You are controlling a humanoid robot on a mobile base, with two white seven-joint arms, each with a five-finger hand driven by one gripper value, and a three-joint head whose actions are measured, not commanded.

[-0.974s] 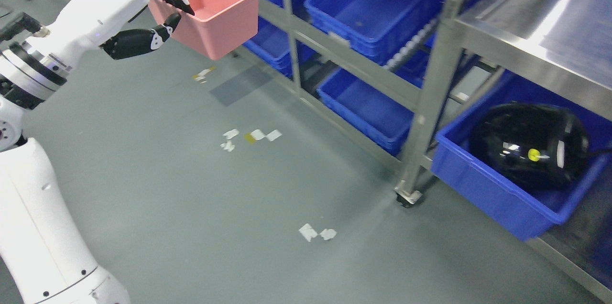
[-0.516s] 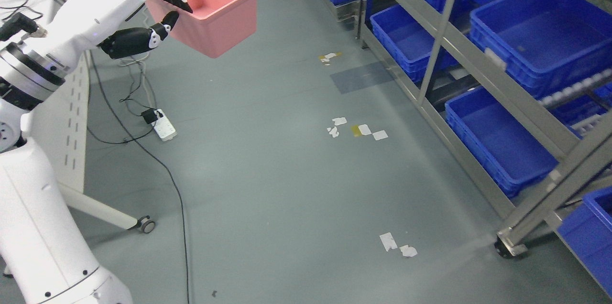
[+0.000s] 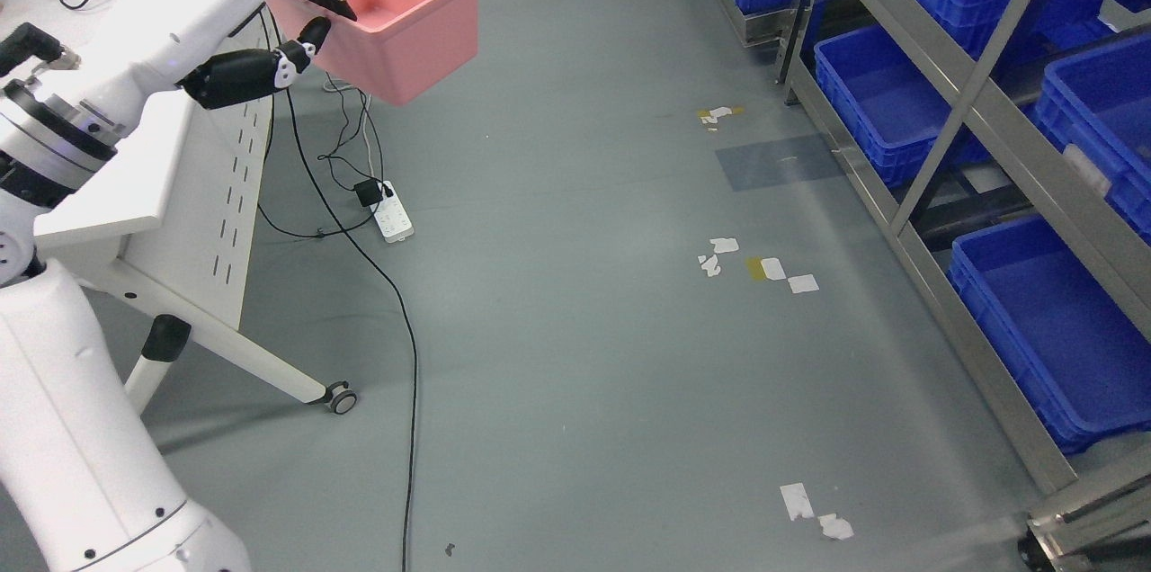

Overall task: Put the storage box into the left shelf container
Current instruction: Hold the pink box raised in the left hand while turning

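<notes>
A pink open-topped storage box (image 3: 396, 19) hangs in the air at the upper left, held by its near wall. My left hand (image 3: 301, 23) is shut on that wall, black-tipped fingers over the rim and the thumb pressed on the outside. The box looks empty inside. A metal shelf rack (image 3: 980, 118) runs along the right edge, carrying several blue containers (image 3: 877, 100). The box is far from the rack, across a wide stretch of floor. My right arm does not show.
A white table on castors (image 3: 180, 185) stands at the left under my arm. Black cables and a white power strip (image 3: 393, 214) lie on the floor beside it. Tape scraps (image 3: 764, 268) dot the grey floor. A rack foot (image 3: 1034, 545) sits at the lower right.
The whole picture has swept rightward, so the camera turned: the rack slid to the right edge and the table came into view. The box stays in my left hand in the same pose.
</notes>
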